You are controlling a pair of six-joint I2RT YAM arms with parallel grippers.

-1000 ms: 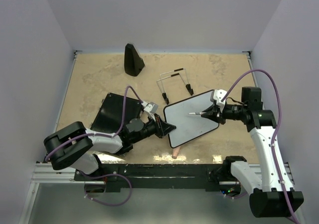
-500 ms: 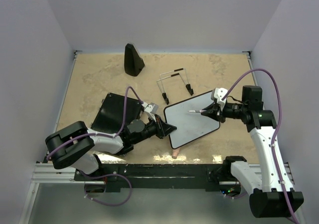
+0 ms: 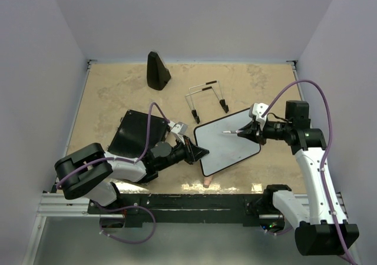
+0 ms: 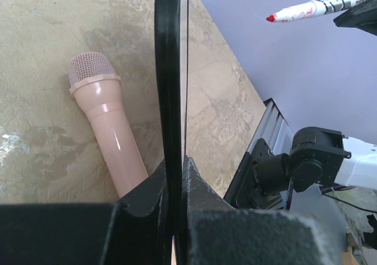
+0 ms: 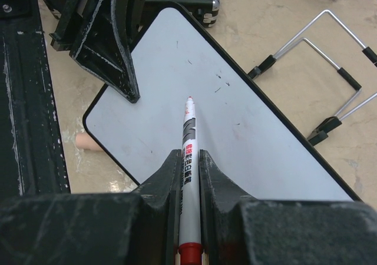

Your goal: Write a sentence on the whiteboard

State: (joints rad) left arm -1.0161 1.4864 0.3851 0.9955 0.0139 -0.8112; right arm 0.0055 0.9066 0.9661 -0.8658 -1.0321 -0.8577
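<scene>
Left tool point(image 3: 200, 152) clamps whiteboard point(image 3: 227, 148) edge, right tool point(image 5: 189, 158) pinches marker point(image 5: 188, 132) just off it; next, probably lower tip to surface.

We are seeing our left hand point(image 3: 199, 152) on the whiteboard's point(image 3: 227, 144) left edge, our right hand point(image 3: 242, 133) over its right side, a marker point(image 5: 188, 136) above it. A wire stand point(image 5: 262, 69) is lying behind it, a case point(image 3: 134, 136) left of it, a microphone point(image 4: 112, 153) under its near edge.

Robot lab, white-walled test table point(image 3: 118, 94)
</scene>
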